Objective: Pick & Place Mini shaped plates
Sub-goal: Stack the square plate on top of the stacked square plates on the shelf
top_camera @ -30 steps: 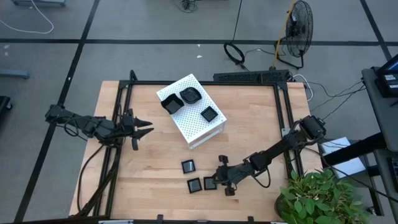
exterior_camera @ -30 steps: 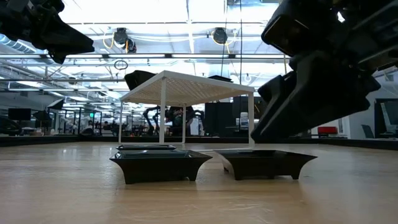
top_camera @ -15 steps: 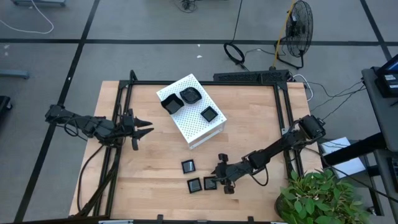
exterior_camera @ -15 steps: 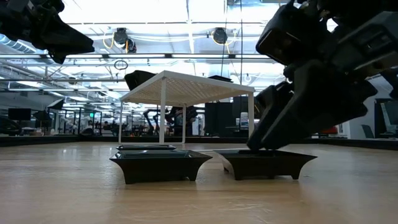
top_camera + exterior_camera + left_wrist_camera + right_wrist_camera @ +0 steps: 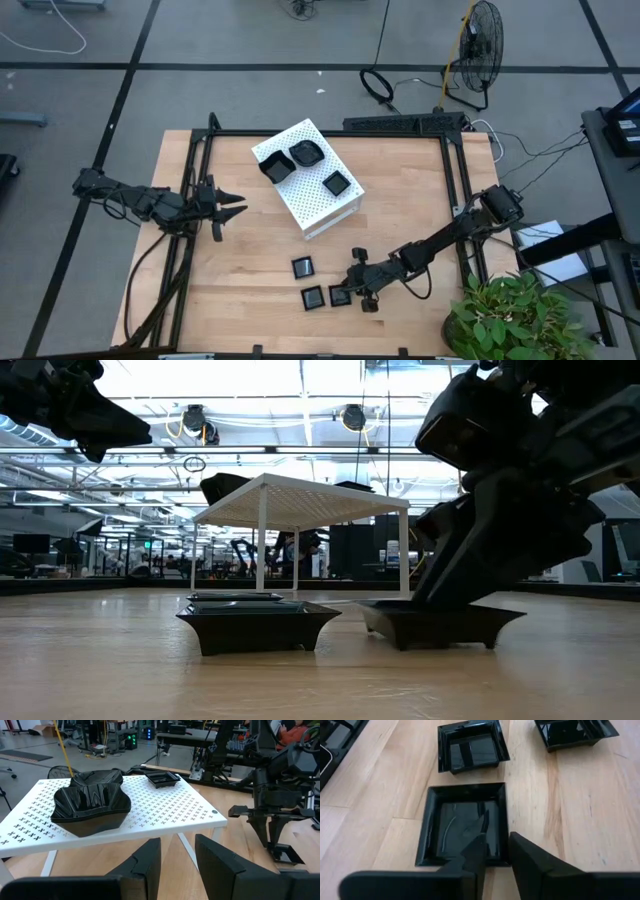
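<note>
Three mini shaped plates lie flat on the wood near the table's front: (image 5: 302,267), (image 5: 313,297) and a square one (image 5: 339,295). My right gripper (image 5: 348,290) is closing on the square plate (image 5: 465,822), which stands on the right in the low view (image 5: 445,625). Three more black plates rest on the top of the white perforated box (image 5: 308,178), among them a wavy one (image 5: 92,810). My left gripper (image 5: 235,208) waits open at the table's left, above the wood and pointing at the box. My right gripper straddles one side rim (image 5: 506,820) of the square plate near a corner. One finger (image 5: 476,845) is inside the dish and the other (image 5: 530,857) outside it. The fingers slant down from the table's far right. The plate rests level on the table.
A black frame rail (image 5: 455,200) runs along the table's edges. A potted plant (image 5: 510,315) stands at the near right corner. The white box stands on legs in the middle. Bare wood (image 5: 240,290) lies at the near left.
My right gripper has come down from just above the square plate and set its fingers either side of its rim. In the low view the plate has shifted slightly toward the table's right, staying on the wood.
</note>
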Robot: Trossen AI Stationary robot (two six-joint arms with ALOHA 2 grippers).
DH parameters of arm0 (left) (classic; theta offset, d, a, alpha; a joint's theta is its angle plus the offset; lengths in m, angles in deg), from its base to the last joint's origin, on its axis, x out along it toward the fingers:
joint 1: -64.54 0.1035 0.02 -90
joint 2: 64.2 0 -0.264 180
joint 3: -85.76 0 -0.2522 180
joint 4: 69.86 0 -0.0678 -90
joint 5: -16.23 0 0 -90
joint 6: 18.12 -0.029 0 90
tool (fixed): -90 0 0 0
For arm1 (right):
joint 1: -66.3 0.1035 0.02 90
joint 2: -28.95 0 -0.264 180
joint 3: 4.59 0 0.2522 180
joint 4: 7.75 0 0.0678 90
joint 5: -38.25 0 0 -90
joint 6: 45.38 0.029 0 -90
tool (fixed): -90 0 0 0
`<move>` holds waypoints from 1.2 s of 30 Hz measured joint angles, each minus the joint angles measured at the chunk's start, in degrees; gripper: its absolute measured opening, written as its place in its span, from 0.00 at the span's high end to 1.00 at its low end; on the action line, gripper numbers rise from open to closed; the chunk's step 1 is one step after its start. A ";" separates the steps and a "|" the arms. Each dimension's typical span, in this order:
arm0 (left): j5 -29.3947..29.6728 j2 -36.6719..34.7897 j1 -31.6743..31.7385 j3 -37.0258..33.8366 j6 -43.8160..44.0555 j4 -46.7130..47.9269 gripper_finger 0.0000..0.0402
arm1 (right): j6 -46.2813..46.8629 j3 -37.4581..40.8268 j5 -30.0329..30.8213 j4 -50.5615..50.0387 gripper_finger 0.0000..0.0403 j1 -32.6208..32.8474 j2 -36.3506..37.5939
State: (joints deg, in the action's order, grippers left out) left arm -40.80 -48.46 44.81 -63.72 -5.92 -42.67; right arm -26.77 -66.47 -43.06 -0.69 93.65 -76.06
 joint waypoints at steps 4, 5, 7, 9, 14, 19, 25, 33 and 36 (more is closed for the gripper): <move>0.00 -0.01 -0.02 0.00 0.00 -0.01 0.70 | -0.51 0.00 0.00 -0.13 0.90 0.00 0.00; 0.00 0.00 -0.01 0.00 0.00 -0.02 0.70 | -0.84 0.00 -0.01 -0.14 0.92 0.00 0.00; 0.00 -0.01 -0.02 0.00 0.00 -0.01 0.70 | -1.46 0.00 -0.15 -0.11 0.97 0.00 0.00; 0.00 -0.01 0.00 0.00 0.00 0.00 0.70 | -1.78 -0.01 -1.53 0.01 0.99 0.00 0.00; 0.00 0.00 -0.02 0.00 0.00 -0.02 0.70 | -1.95 -0.04 -1.42 -0.33 0.99 0.00 0.00; 0.00 0.00 -0.01 0.00 0.00 -0.02 0.70 | -3.09 -0.04 0.62 0.10 1.00 -0.21 0.03; 0.00 0.00 -0.02 0.00 0.00 -0.02 0.70 | -4.19 -0.02 1.86 -0.02 1.00 -1.13 2.80; 0.00 -0.02 -0.02 0.00 0.00 -0.02 0.70 | -4.59 0.00 1.90 -0.82 1.00 -3.79 12.00; 0.00 0.00 -0.02 0.00 0.00 -0.02 0.70 | -4.86 0.00 1.90 -0.93 1.00 -5.61 16.24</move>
State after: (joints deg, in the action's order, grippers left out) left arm -40.80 -48.46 44.80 -63.72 -5.92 -42.69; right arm -31.63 -66.47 -41.16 -1.63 88.04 -59.83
